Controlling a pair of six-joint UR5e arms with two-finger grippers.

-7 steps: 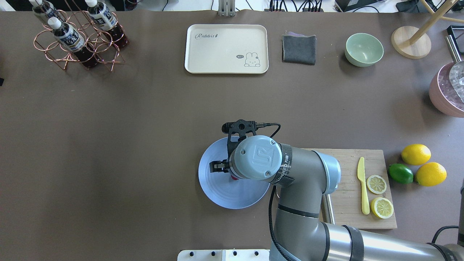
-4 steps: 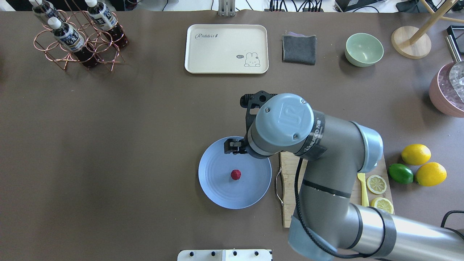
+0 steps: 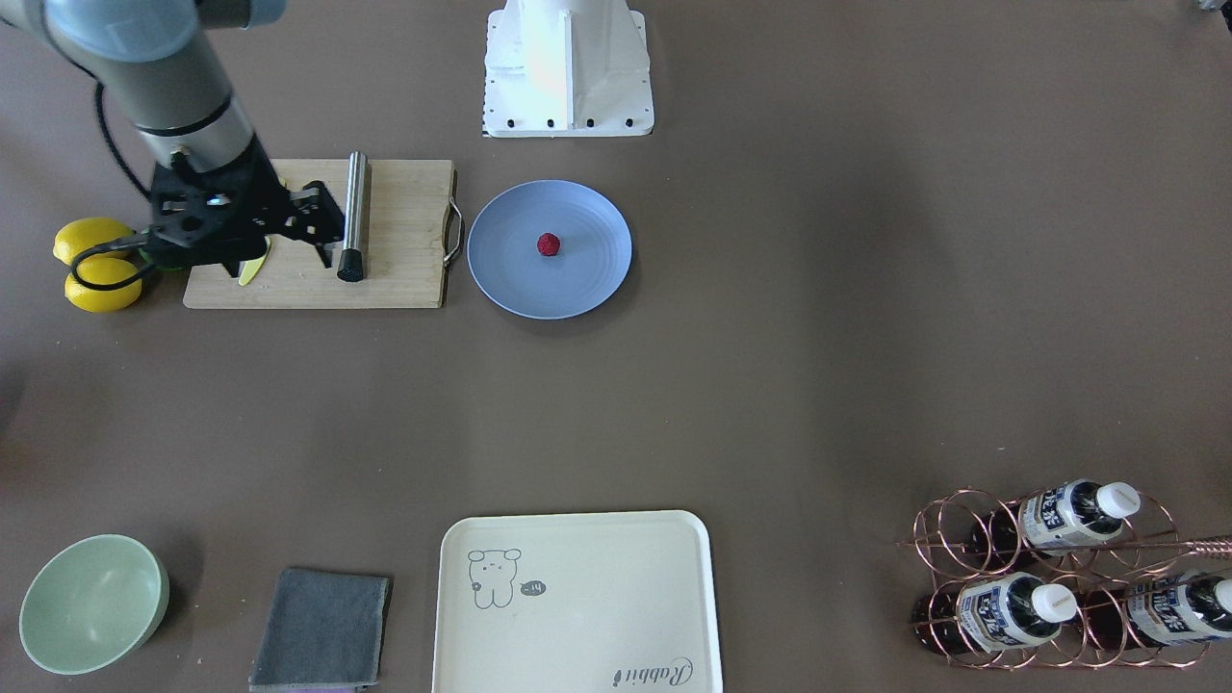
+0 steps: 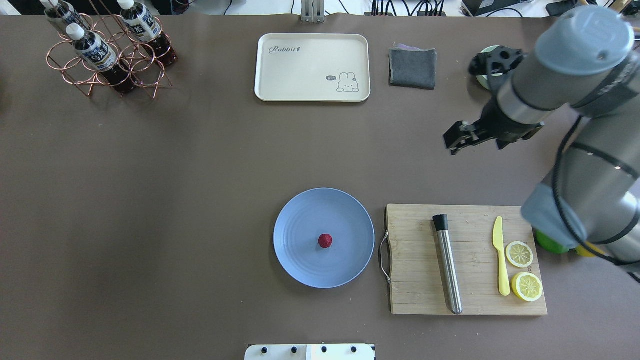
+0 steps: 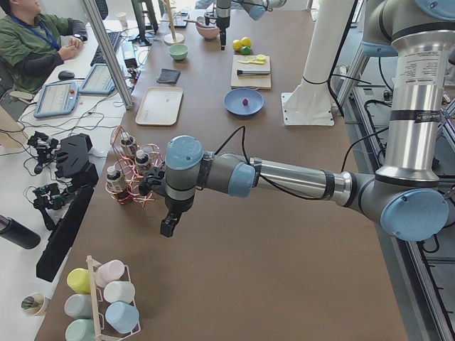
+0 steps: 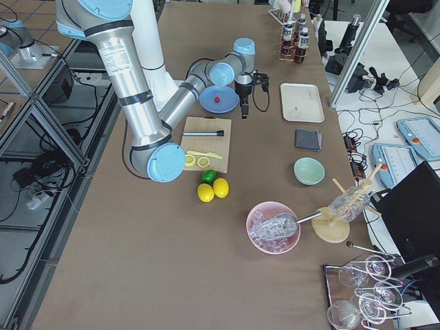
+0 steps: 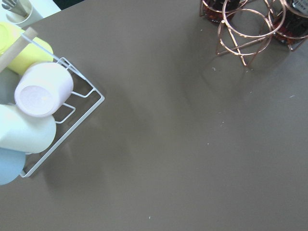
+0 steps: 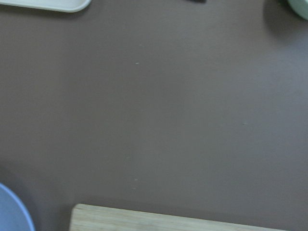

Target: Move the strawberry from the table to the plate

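The strawberry (image 4: 325, 241) sits on the plate (image 4: 300, 265), job seemingly done; the right pincer (image 4: 452, 140), at the plate's two o'clock, looks released and empty.

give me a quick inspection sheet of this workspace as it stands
surface: brown table, no spills seen.
job's things: strawberry lies near the middle of the blue plate, clear of both tools.
clutter: cutting board with metal rod, yellow knife, lemon slices; cream tray, grey cloth, green bowl, bottle rack.
grippers: right tool hangs over bare table, away from the plate; left tool hovers between bottle rack and cup rack; right one open, open or shut unclear for the left.
cables: black cable runs along the right arm.
surroundings: person seated beside the table; pink ice bowl at one end.
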